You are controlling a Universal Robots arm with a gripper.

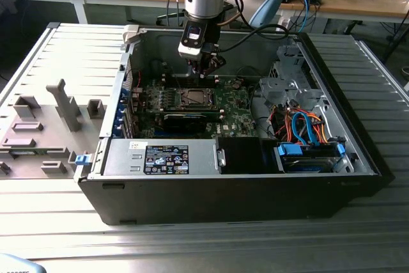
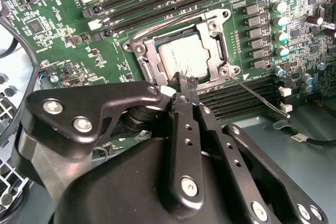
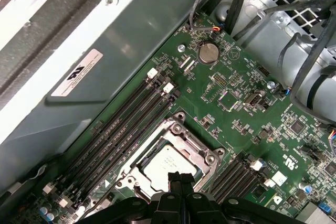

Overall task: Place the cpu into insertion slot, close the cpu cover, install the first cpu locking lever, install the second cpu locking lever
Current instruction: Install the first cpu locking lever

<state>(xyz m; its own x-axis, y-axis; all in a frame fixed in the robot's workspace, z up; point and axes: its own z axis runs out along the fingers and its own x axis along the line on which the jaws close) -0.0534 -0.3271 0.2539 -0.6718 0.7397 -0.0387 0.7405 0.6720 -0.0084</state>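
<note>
A ribbed grey worktop (image 1: 358, 55) carries an open computer case (image 1: 223, 196), with cluttered desks behind it. Inside, the arm hangs over the green motherboard (image 1: 236, 103).

The cpu (image 2: 184, 56) already sits in the insertion slot (image 1: 193, 98), and the cpu cover (image 2: 210, 30) appears to lie flat around it, its window framing the chip. In both wrist views the claw (image 2: 181, 80) has its fingers drawn together with nothing between them, and its tip is at the cover's near edge, perhaps touching it. A thin locking lever (image 2: 257, 95) juts out free beside the socket, not latched.

The work seems to stand between closing the cover and the first lever. That lever step would call for catching the slim rod, swinging it down and tucking it under its hook without slipping onto the board.
</note>
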